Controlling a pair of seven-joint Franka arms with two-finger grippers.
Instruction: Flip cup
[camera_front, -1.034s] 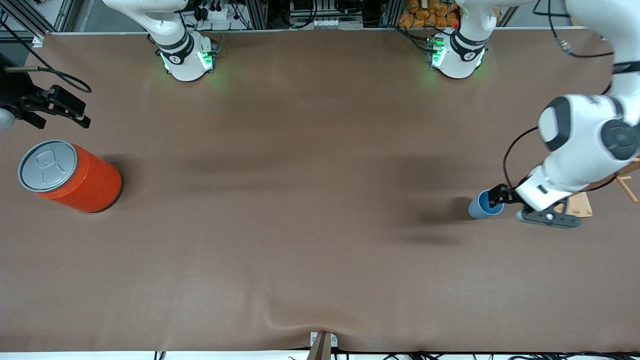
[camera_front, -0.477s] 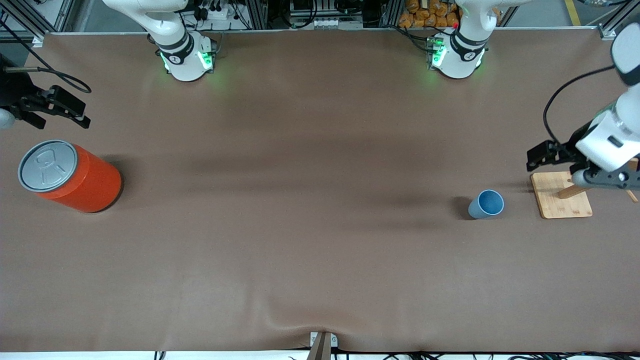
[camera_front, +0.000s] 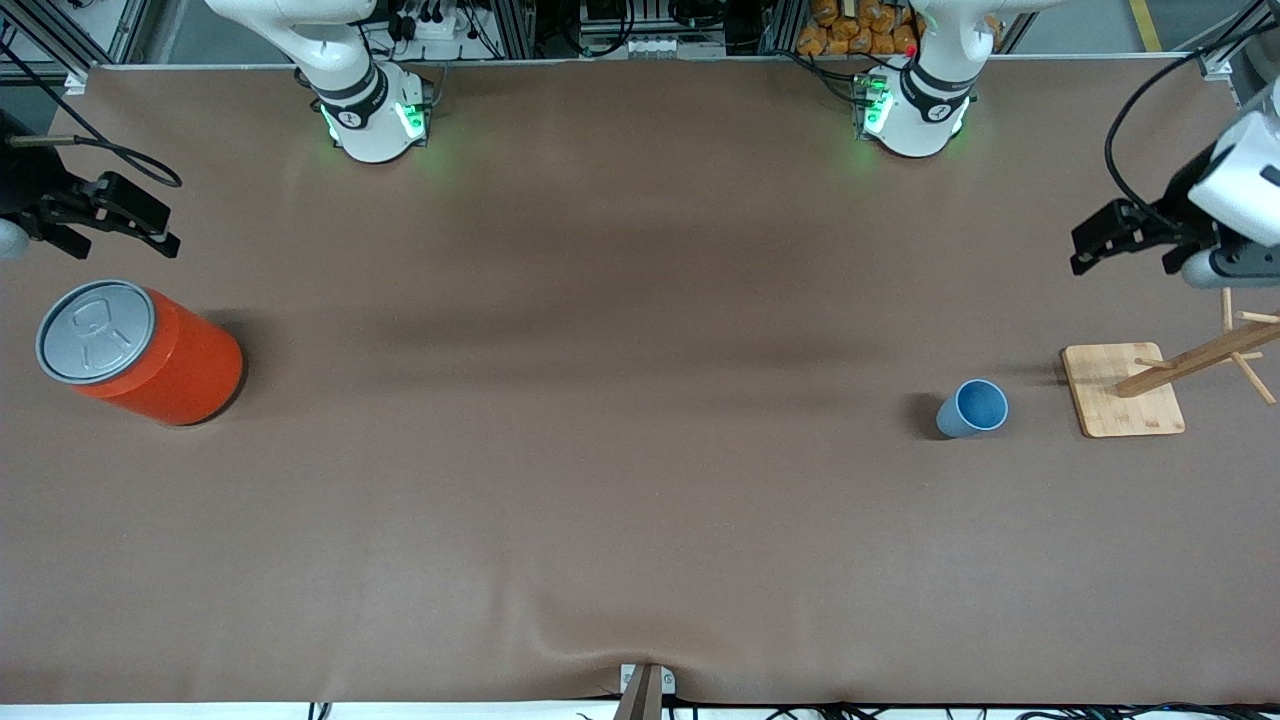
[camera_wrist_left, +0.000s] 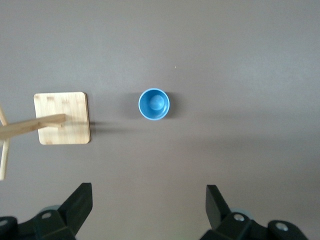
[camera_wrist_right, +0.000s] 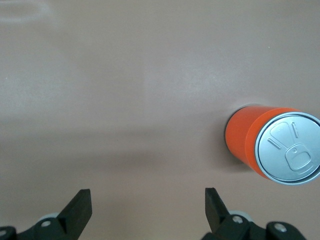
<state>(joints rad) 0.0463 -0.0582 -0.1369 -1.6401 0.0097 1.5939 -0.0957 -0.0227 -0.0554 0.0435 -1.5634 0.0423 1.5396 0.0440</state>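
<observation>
The cup (camera_front: 972, 408) is a small light-blue tumbler standing mouth up on the brown table, toward the left arm's end. From the left wrist view I look straight down into the cup (camera_wrist_left: 154, 104) and its darker blue inside. My left gripper (camera_front: 1085, 250) hangs open and empty over the table near that end's edge, well apart from the cup. In its own view the left gripper (camera_wrist_left: 149, 192) has nothing between the fingers. My right gripper (camera_front: 168, 228) waits open at the right arm's end; in its wrist view the right gripper (camera_wrist_right: 147, 197) is also empty.
A wooden peg stand on a square base (camera_front: 1122, 390) sits beside the cup, toward the left arm's end; the base (camera_wrist_left: 62, 118) also shows in the left wrist view. A large orange can with a grey lid (camera_front: 140, 350) stands below the right gripper; the can (camera_wrist_right: 272, 145) also shows in the right wrist view.
The left gripper has pulled away from the cup's rim, rising and moving toward the left arm's end, which uncovers the wooden stand. The cup stays upright in place. The right arm is still.
</observation>
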